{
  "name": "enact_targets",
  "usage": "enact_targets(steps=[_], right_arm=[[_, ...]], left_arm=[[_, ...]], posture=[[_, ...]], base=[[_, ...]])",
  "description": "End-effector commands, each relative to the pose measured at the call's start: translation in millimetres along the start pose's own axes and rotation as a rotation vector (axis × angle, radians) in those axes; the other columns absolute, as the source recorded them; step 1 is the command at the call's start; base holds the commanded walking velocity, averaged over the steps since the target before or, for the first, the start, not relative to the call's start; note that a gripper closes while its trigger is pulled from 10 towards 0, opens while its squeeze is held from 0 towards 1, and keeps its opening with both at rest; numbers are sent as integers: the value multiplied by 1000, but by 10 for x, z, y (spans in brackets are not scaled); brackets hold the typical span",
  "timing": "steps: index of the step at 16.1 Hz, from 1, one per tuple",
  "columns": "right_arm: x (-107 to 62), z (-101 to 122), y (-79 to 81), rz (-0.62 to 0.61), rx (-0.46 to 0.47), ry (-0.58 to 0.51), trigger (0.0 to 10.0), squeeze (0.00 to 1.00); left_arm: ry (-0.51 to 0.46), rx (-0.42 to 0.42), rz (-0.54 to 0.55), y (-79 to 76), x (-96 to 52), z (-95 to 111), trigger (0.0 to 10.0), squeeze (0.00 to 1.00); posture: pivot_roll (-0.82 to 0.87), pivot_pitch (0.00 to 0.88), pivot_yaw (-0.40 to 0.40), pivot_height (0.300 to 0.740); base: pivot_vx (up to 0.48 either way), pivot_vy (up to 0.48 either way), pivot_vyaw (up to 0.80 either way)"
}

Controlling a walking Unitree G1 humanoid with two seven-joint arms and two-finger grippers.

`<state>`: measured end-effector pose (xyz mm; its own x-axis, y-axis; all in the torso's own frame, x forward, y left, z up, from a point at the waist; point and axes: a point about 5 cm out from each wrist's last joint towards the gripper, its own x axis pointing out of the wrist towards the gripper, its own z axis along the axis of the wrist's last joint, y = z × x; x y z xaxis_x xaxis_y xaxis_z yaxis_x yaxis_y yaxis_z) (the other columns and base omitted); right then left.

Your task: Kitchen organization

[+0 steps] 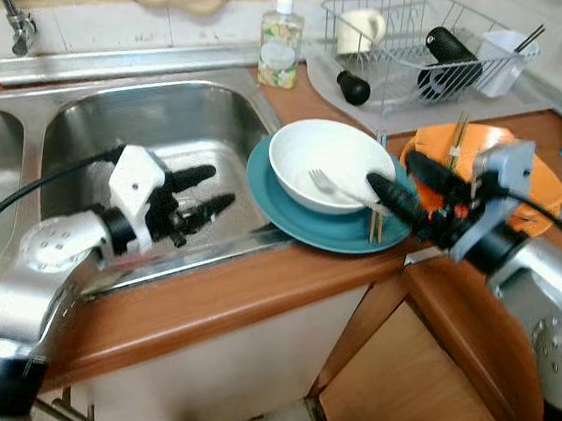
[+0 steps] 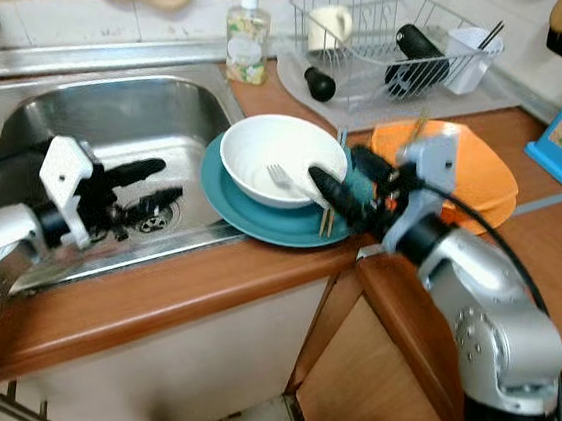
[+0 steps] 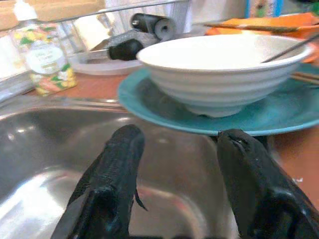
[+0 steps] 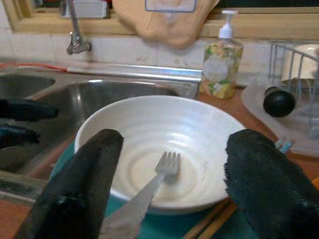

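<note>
From the head views, the white bowl (image 1: 332, 164) sits on the teal plate (image 1: 282, 203) at the counter edge, just beside the sink (image 1: 159, 127). The right gripper (image 1: 404, 183) is at the bowl's rim, clearly nearer than the left gripper (image 1: 203, 190), which hangs over the basin with spread fingers.

In the left wrist view, the bowl lies ahead, beyond the open fingers.

In the right wrist view, the fork (image 4: 149, 191) lies in the bowl between the parted fingers, its handle pointing toward the gripper and its tines away, ungrasped
</note>
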<state>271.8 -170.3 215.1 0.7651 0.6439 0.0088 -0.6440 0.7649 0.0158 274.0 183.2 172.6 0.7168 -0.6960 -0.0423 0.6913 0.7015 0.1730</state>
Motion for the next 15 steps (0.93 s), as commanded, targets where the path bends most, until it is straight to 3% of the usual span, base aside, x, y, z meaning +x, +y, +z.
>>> enact_targets(steps=[1, 3, 4, 6, 7, 15], right_arm=[[-3, 7, 73, 36, -36, 11, 10000, 0], [31, -90, 82, 23, -28, 54, 10000, 0], [68, -145, 67, 3, -15, 76, 5333, 0], [87, -164, 77, 8, -1, 78, 667, 0], [107, -188, 92, 17, 8, 81, 0, 0], [152, -239, 103, 38, 20, 94, 0, 0]], left_arm=[[-14, -4, -41, -76, -10, 74, 10000, 0], [-18, -23, -50, -135, 5, 85, 10000, 0], [-13, -32, -62, -167, 20, 80, 10000, 0], [-9, -41, -76, -191, 23, 82, 10000, 0], [-3, -44, -82, -203, 22, 87, 10000, 0], [20, -60, -97, -236, 40, 90, 10000, 0]], posture=[[-126, 0, 21, 740], [-123, 0, 17, 740], [-122, 0, 16, 740], [-123, 0, 17, 740], [-124, 0, 16, 740], [-122, 0, 12, 740]], base=[[0, 0, 0], [0, 0, 0], [0, 0, 0], [0, 0, 0], [0, 0, 0], [0, 0, 0]])
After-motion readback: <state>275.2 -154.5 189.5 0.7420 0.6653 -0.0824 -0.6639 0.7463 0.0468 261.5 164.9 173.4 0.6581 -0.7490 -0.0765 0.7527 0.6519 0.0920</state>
